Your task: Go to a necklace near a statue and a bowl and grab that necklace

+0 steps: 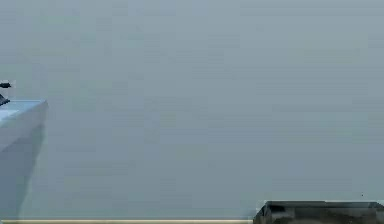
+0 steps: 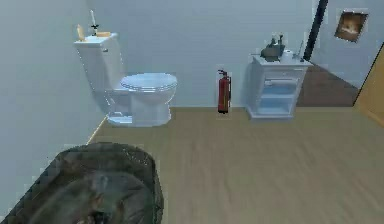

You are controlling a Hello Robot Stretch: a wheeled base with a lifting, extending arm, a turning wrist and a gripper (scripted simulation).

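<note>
Open wood floor (image 2: 262,160), toilet (image 2: 135,88), fire extinguisher (image 2: 222,93), white cabinet (image 2: 277,90) along wall (image 2: 200,40), dark bin (image 2: 100,185) nearby

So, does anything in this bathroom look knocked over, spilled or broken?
Nothing stands out. The toilet, the red fire extinguisher and the small white cabinet all stand upright by the wall, and the wooden floor shows no spill.

Flat, diffuse light, no glare. Forward view: wall (image 1: 200,100) evenly grey, mid-bright. Arm side view: floor (image 2: 260,160) brightest mid-frame, faint soft shadow beside toilet (image 2: 135,85); uprights lean at right edge.
</note>
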